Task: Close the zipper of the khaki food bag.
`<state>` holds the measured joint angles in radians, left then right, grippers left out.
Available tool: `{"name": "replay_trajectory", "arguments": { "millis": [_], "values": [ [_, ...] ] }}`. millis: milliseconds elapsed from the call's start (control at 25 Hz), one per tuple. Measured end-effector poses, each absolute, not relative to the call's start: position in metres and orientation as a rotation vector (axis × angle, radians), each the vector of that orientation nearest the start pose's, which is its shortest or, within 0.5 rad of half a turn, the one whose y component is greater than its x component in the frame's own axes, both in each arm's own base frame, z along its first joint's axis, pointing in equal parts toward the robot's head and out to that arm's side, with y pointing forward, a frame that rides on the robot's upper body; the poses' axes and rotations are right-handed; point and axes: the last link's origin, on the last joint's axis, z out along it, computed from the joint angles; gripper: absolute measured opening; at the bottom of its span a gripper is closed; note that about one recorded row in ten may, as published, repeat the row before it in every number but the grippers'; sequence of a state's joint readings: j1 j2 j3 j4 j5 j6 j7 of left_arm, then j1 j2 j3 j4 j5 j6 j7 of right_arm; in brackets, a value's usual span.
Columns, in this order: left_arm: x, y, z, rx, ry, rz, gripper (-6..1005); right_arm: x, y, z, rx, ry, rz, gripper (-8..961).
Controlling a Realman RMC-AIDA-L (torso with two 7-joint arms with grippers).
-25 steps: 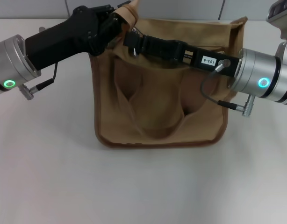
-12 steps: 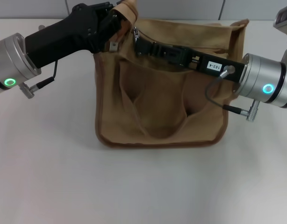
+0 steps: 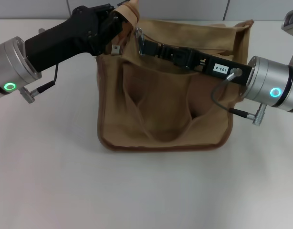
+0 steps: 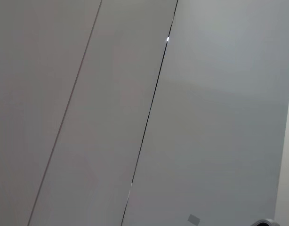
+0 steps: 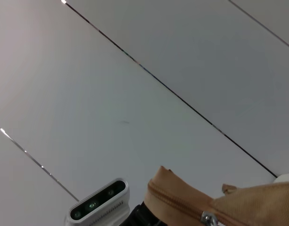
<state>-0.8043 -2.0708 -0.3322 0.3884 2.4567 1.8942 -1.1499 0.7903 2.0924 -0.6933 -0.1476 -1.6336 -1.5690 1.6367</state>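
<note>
The khaki food bag (image 3: 161,109) lies on the white table with its front pocket and handles facing up. My left gripper (image 3: 118,24) is shut on the bag's top left corner and holds it up. My right gripper (image 3: 142,44) reaches across the bag's top from the right and is shut on the silver pull tab (image 3: 139,34) of the zipper, near the left end. In the right wrist view the tan zip line (image 5: 177,202) and the pull tab (image 5: 208,218) show on the raised corner of the bag (image 5: 257,205). The left wrist view shows only wall panels.
A small silver tag (image 3: 116,48) hangs just below my left gripper. The white table (image 3: 146,191) spreads in front of the bag and to both sides. A grey panelled wall (image 3: 184,8) stands behind. My left arm's white wrist camera (image 5: 97,205) shows in the right wrist view.
My right gripper has drawn a little to the right along the bag's top and closed. My left gripper has kept hold of the corner.
</note>
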Motion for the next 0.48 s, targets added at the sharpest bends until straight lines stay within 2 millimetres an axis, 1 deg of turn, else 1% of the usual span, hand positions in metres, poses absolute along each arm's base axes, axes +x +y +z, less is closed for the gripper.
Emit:
{"name": "replay_trajectory", "arguments": {
  "millis": [160,320,400,480],
  "values": [
    [-0.206,0.345,0.021,-2.455,-0.452,-1.427,30,0.171,0.347,-0.056,-2.590,1.313,1.445,0],
    [-0.208,0.344,0.023,-2.431,-0.456,-1.435,30,0.180,0.341,-0.055,-2.565,1.335,1.445,-1],
    [-0.211,0.343,0.025,-2.410,-0.461,-1.439,30,0.191,0.336,-0.051,-2.536,1.352,1.446,-1],
    [-0.212,0.343,0.025,-2.407,-0.462,-1.439,30,0.195,0.335,-0.050,-2.526,1.353,1.444,0]
  ]
}}
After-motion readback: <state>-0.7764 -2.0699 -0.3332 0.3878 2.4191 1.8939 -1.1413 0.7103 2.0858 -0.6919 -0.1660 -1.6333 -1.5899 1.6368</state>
